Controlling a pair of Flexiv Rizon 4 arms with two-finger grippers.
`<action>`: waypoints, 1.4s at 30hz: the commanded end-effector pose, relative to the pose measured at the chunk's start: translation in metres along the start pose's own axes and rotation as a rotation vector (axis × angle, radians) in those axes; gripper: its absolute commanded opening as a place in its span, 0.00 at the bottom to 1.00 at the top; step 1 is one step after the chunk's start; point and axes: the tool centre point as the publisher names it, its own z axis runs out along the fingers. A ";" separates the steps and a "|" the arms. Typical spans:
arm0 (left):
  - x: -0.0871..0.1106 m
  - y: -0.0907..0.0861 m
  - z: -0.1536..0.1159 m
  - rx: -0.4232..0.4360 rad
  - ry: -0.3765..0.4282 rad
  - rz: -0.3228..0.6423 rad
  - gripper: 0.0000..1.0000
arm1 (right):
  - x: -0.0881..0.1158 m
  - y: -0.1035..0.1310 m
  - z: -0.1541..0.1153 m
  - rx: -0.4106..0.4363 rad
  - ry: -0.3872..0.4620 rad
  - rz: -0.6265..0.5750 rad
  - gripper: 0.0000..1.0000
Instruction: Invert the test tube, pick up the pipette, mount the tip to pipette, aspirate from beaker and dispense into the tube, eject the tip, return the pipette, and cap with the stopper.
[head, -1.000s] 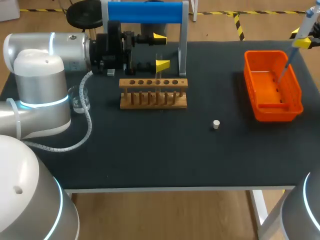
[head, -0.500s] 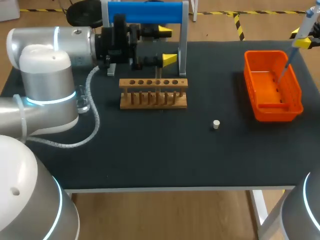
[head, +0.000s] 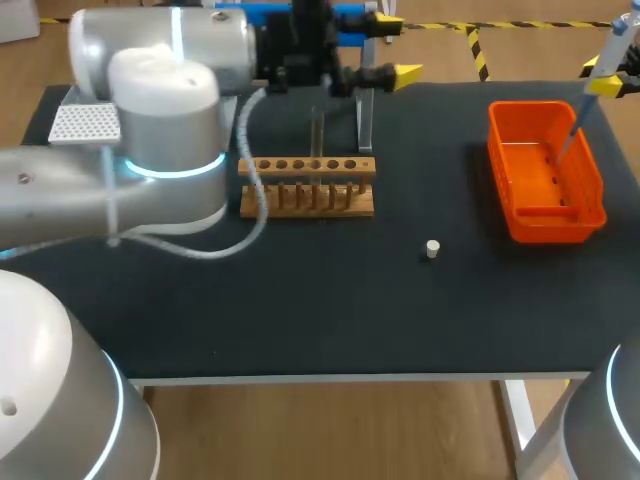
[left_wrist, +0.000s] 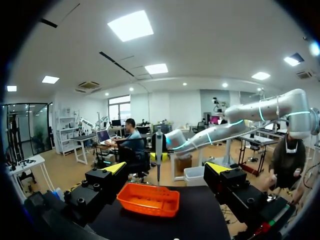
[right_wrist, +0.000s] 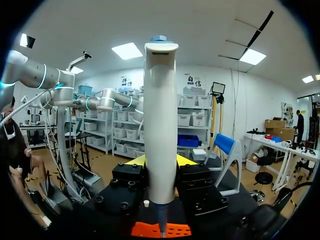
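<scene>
A clear test tube (head: 317, 135) stands upright in the wooden rack (head: 307, 188). My left gripper (head: 396, 46) hangs open and empty behind and to the right of the rack, its fingers pointing right at the orange bin (head: 545, 170). In the left wrist view this gripper (left_wrist: 166, 169) is wide open, with the orange bin (left_wrist: 148, 199) ahead of it. My right gripper (right_wrist: 160, 162) is shut on the white pipette (right_wrist: 161, 125). The pipette (head: 598, 62) hangs upright over the bin's far right corner. The white stopper (head: 432, 248) lies on the mat. My left arm hides the beaker.
A white tip box (head: 84, 122) sits at the table's back left, behind my left arm. A blue-topped stand (head: 352, 14) rises behind the rack. The black mat (head: 330, 300) lies bare in front of the rack and the stopper.
My left arm has swung right and risen away from the test tube, staying open. It now uncovers the tip box and hides the beaker. The right arm and pipette have kept still.
</scene>
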 end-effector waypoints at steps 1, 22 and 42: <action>0.000 -0.007 0.060 0.003 -0.005 -0.006 1.00 | -0.001 0.000 -0.001 0.002 0.004 -0.001 0.00; -0.007 -0.020 0.139 0.012 0.073 0.006 0.00 | -0.001 0.000 -0.001 0.002 0.004 -0.001 0.00; -0.007 -0.020 0.139 0.012 0.073 0.006 0.00 | -0.001 0.000 -0.001 0.002 0.004 -0.001 0.00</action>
